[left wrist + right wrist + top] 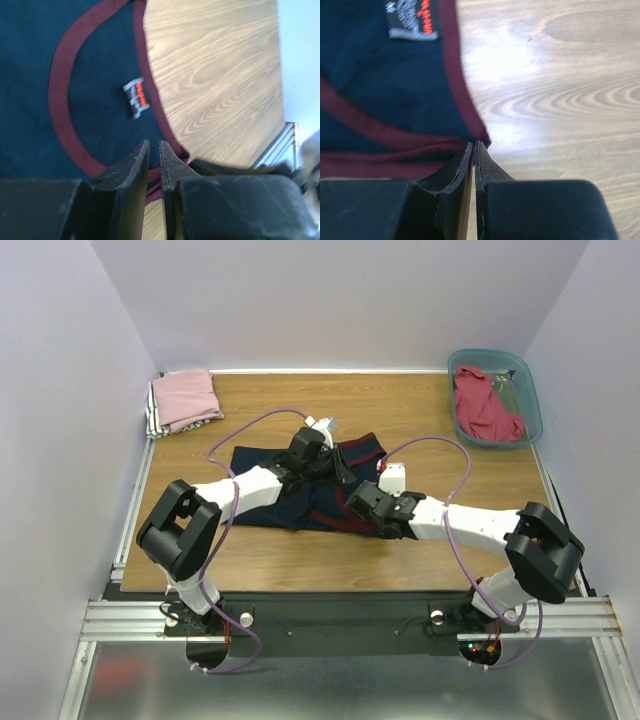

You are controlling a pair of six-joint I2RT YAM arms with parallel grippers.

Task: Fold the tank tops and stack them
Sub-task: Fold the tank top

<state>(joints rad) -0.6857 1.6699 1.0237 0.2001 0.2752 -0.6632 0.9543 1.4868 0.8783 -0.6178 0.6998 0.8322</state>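
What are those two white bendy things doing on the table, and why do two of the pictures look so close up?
They are two robot arms, bolted to the near edge of a wooden table. The big picture comes from a camera above and behind them. The two close-up pictures come from little cameras on each arm's wrist, looking past its own black fingers.

In the middle lies a navy tank top with maroon trim. The right hand has its fingers pinched on the top's corner edge. The left hand has its fingers nearly together in the air above the top.

At the back left sits a folded pink top on a small pile. At the back right, a teal bin holds a red top.
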